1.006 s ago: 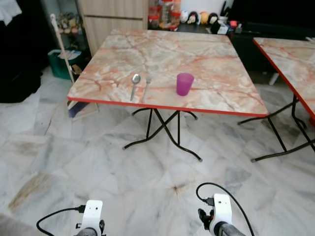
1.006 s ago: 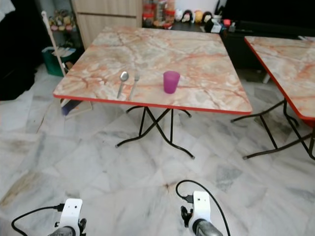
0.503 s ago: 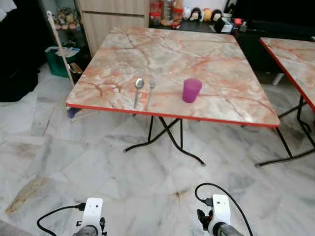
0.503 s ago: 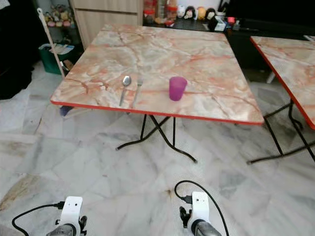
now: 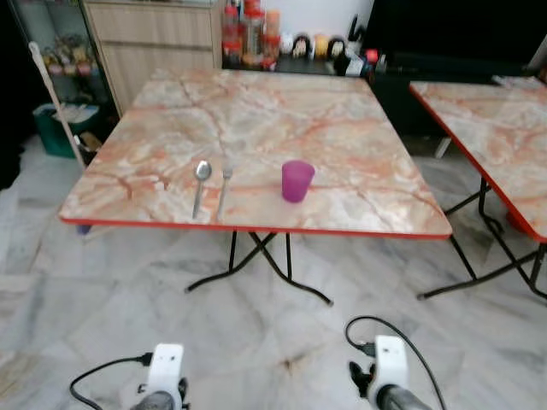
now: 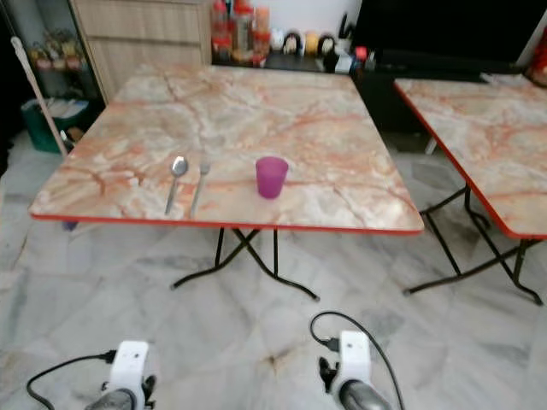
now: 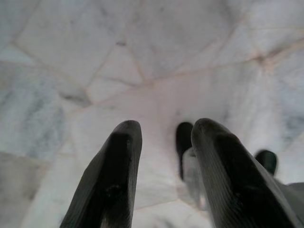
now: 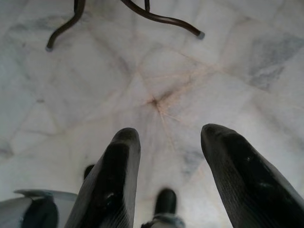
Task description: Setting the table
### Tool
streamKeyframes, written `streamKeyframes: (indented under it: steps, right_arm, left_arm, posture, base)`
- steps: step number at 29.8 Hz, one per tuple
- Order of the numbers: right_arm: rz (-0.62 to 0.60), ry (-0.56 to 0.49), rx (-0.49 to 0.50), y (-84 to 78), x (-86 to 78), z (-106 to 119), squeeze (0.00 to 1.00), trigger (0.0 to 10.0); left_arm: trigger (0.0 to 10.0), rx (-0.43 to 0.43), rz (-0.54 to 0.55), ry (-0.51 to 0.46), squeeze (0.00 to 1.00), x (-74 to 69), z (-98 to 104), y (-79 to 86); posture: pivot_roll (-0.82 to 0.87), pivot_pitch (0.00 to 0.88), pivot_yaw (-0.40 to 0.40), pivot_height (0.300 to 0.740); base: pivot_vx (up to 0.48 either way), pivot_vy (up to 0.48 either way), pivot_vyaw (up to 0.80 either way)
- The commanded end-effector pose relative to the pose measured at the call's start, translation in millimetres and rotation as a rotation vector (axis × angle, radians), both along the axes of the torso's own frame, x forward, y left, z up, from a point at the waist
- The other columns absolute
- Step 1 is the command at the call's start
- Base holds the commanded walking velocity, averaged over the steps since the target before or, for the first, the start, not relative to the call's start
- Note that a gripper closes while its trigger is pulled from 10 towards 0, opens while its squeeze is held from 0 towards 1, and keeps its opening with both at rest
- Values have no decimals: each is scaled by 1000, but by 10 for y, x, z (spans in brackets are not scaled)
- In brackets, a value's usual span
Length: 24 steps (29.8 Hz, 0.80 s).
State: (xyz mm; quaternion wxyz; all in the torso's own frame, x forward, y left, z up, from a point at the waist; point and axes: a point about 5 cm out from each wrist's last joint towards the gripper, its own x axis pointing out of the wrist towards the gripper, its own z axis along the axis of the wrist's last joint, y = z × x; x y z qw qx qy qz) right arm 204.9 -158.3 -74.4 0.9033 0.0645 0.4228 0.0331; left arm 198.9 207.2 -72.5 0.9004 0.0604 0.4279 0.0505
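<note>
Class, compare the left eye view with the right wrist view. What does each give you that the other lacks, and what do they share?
Left eye view alone: the marble-patterned top of the table, with a spoon and fork lying side by side, a purple cup upright to their right, and a second table at the right. Right wrist view alone: the right claw up close, open, pointing down. Shared: the pale marble floor and the table's curved black legs.
</note>
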Motion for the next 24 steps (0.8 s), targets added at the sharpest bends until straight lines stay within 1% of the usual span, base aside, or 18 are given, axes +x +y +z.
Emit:
streamKeyframes:
  steps: [1,24]
  right_arm:
    - [-23,8,-28,-138,-29,-7,0,10000]
    - [-17,10,-26,-104,-36,-14,0,10000]
  left_arm:
    - [10000,-24,-2,3,0,18,-8,-90]
    - [10000,-20,-6,8,0,14,-8,-69]
  posture:
    - [66,80,-83,740]
    - [71,77,-74,740]
  base:
    - [349,0,0]
    - [345,0,0]
